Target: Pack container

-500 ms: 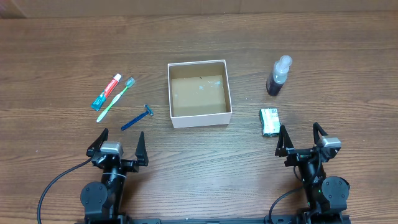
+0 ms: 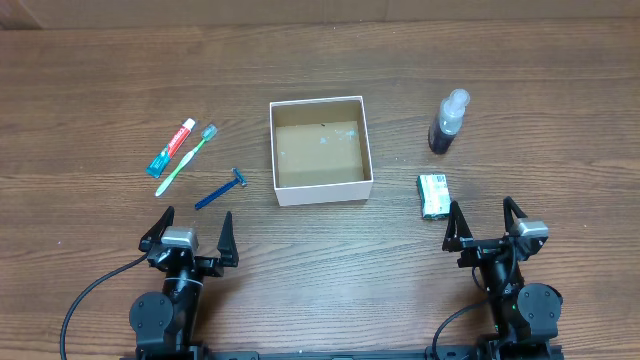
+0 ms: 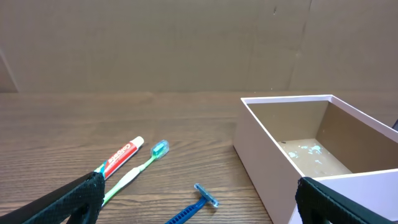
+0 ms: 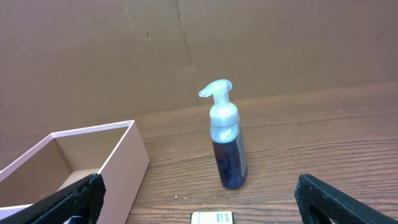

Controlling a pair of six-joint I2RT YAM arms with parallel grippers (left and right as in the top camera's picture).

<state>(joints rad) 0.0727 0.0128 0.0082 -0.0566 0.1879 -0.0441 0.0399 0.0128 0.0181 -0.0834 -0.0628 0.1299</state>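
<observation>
Both sets of jaws stand wide open and hold nothing. The left gripper [image 2: 196, 222] sits by the near edge of the desk [image 2: 320, 50], toward the left corner. The right gripper [image 2: 481, 210] sits by the same edge, toward the right corner. The two are well apart.

Just past the left gripper lies a blue razor [image 2: 220, 190]. Just past the right gripper lies a small green packet [image 2: 432, 194]. It looks close to one finger from above, but they do not touch.

A bit farther out, in the middle of the desk, sits the container [image 2: 321, 190]. It is open on top and has nothing in it. Its brown floor has a few pale spots.

I think this box is very light, with thin card walls that bend if you squeeze hard. It could slide on the smooth wood when something bumps it. A good place to hold it would be one wall, pinched over the rim near a corner, where the card is stiffer.

Left of the box, a green toothbrush [image 2: 186, 160] and a toothpaste tube [image 2: 172, 146] lie side by side. Toward the far right corner, a pump bottle [image 2: 448, 122] of dark liquid stands upright
</observation>
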